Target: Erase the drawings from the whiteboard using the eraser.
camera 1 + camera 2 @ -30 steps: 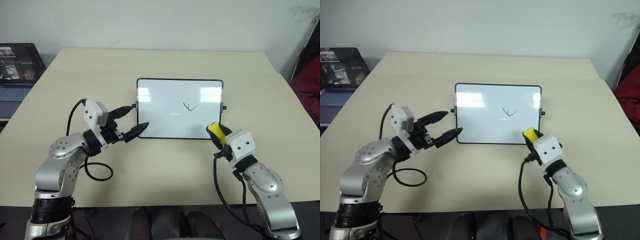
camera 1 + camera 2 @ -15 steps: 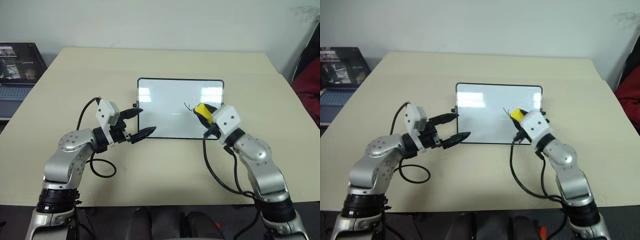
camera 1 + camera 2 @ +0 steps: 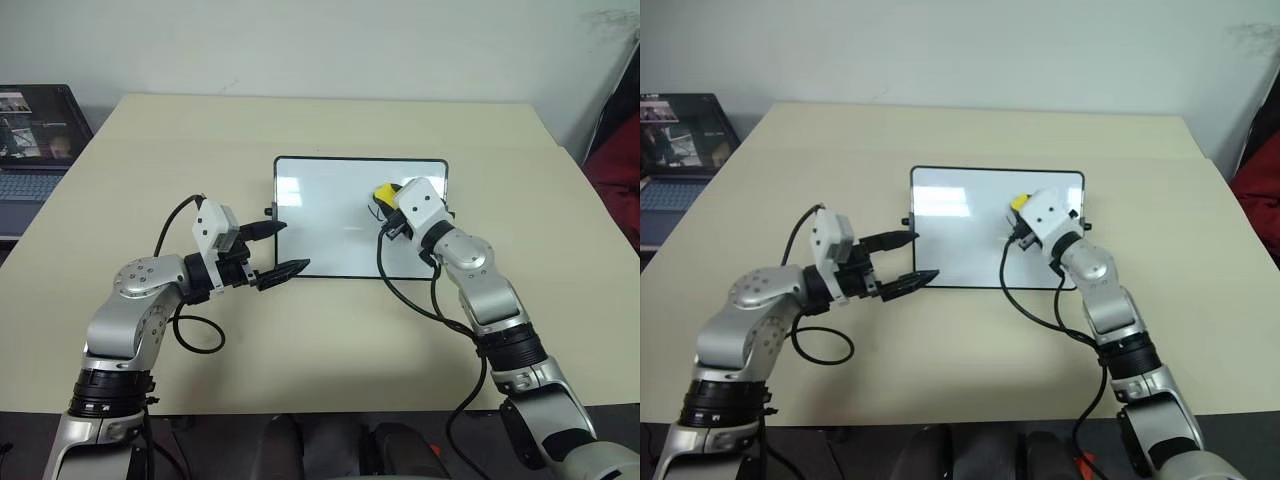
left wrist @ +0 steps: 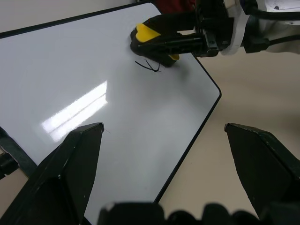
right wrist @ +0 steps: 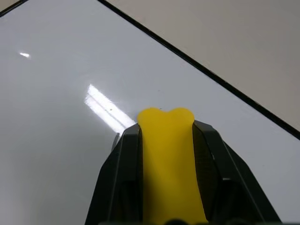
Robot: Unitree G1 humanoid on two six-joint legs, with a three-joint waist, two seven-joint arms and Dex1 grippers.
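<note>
The whiteboard point(image 3: 340, 215) lies flat on the table point(image 3: 300, 130), about midway between its left and right edges and somewhat toward the far edge. The eraser point(image 3: 383, 193) is clamped in the right claw point(image 3: 385, 203) and is held on the board's right part, just beside a thin black drawing point(image 4: 149, 65). The left claw point(image 3: 278, 250) is seen with its fingers spread wide at the board's near-left corner, gripping nothing.
</note>
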